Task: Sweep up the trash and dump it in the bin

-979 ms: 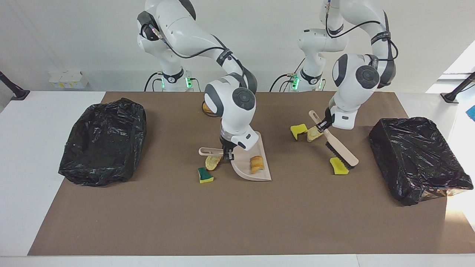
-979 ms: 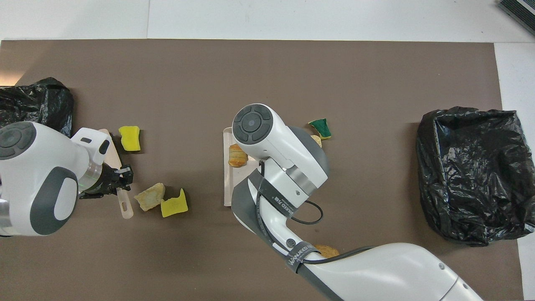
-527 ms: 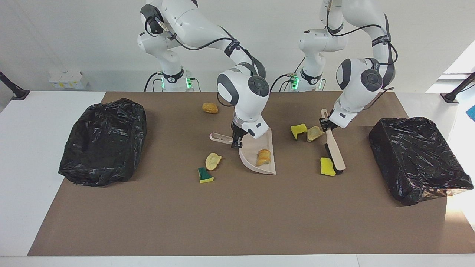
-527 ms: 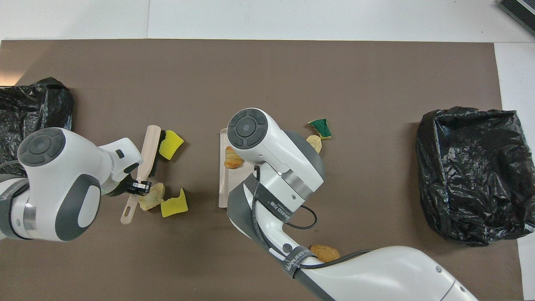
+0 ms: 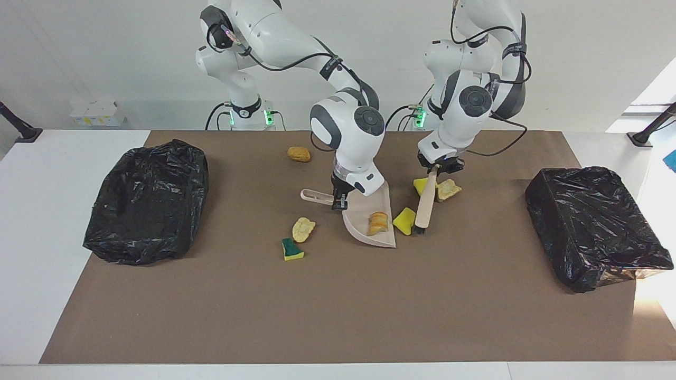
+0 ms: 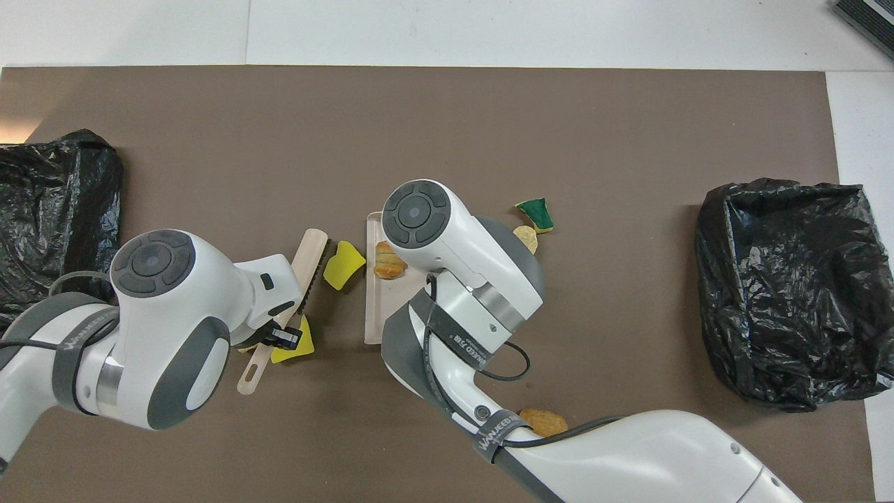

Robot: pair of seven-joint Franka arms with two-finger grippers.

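Observation:
My right gripper (image 5: 338,200) is shut on the handle of the beige dustpan (image 5: 364,208), which rests mid-table with one bread chunk (image 5: 378,222) in it. My left gripper (image 5: 436,168) is shut on the handle of the beige hand brush (image 5: 424,208). The brush bristles press a yellow sponge piece (image 5: 404,220) against the pan's open edge. Another yellow sponge (image 5: 421,184) and a bread chunk (image 5: 449,189) lie by the left gripper. A bread chunk (image 5: 302,228) and a green-topped sponge (image 5: 291,249) lie beside the pan toward the right arm's end. One golden chunk (image 5: 299,153) sits nearer the robots.
Two black-bagged bins stand on the brown mat, one bin (image 5: 148,200) at the right arm's end and the other bin (image 5: 591,227) at the left arm's end. In the overhead view the right arm covers its gripper and part of the dustpan (image 6: 375,314).
The left arm swung the brush toward the dustpan, pushing the yellow sponge to the pan's edge. The right arm shifted the dustpan slightly toward the left arm's end.

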